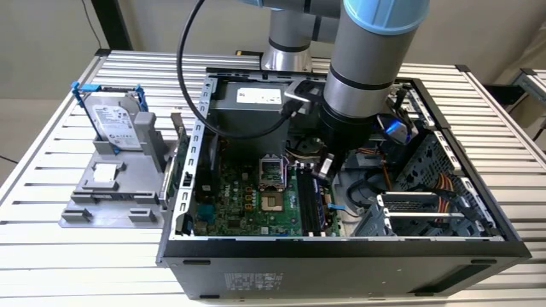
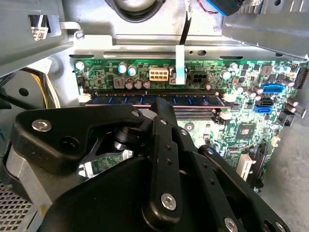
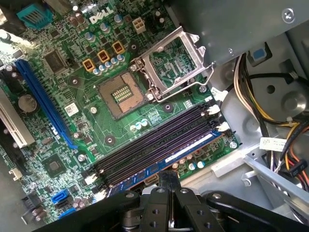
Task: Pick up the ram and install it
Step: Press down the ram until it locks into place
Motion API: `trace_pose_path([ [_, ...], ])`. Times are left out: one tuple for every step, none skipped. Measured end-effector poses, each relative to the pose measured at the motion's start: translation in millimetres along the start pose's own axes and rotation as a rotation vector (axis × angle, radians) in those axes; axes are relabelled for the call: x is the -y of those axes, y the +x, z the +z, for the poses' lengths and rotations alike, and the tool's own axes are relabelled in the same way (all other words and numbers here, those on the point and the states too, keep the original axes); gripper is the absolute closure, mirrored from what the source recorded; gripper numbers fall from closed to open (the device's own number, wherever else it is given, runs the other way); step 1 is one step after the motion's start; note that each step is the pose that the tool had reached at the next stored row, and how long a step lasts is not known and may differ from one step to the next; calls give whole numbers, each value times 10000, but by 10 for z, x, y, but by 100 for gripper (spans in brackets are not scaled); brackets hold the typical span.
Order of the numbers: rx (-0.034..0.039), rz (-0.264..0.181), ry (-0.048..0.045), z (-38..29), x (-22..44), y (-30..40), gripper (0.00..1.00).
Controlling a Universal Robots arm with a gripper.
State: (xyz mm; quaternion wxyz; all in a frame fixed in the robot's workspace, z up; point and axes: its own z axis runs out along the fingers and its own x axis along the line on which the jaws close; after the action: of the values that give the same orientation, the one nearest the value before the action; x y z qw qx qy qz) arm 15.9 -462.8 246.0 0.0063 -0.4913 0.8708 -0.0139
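The ram [image 2: 120,100] is a thin dark blue stick with a pale label. It stands in the outermost of the black memory slots [image 3: 159,140] on the green motherboard [image 1: 247,204], between the white end clips. In the first wrist view the ram [image 3: 193,149] runs along the board's edge. My gripper [image 1: 327,167] reaches down into the open computer case. In both wrist views its black fingers are shut together, and the gripper [image 2: 161,102] has its tips at the middle of the ram's top edge. The gripper [image 3: 169,176] closes along the stick's length, not across it.
The empty processor socket [image 3: 120,94] with its raised metal frame lies beside the slots. The power supply [image 1: 256,109], cable bundles [image 3: 270,121] and drive cage [image 1: 418,204] crowd the case. A hard drive [image 1: 111,121] with blue handles stands in a grey fixture [image 1: 107,192] at the exterior view's left.
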Motion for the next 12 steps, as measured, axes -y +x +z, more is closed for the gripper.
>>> trace_pose_path([
  [1, -40, 0, 0, 0, 0, 100],
  [2, -78, 0, 0, 0, 0, 100],
  [3, -115, 0, 0, 0, 0, 100],
  [5, -152, 0, 0, 0, 0, 100],
  [6, -191, 1, 0, 0, 0, 100],
  [7, -227, 1, 0, 0, 0, 100],
  [7, -263, 1, 0, 0, 0, 100],
  [9, -299, 1, 0, 0, 0, 100],
  [11, -337, 1, 0, 0, 0, 100],
  [11, -374, 1, 0, 0, 0, 100],
  [13, -418, 1, 0, 0, 0, 100],
  [15, -459, 1, 0, 0, 0, 100],
])
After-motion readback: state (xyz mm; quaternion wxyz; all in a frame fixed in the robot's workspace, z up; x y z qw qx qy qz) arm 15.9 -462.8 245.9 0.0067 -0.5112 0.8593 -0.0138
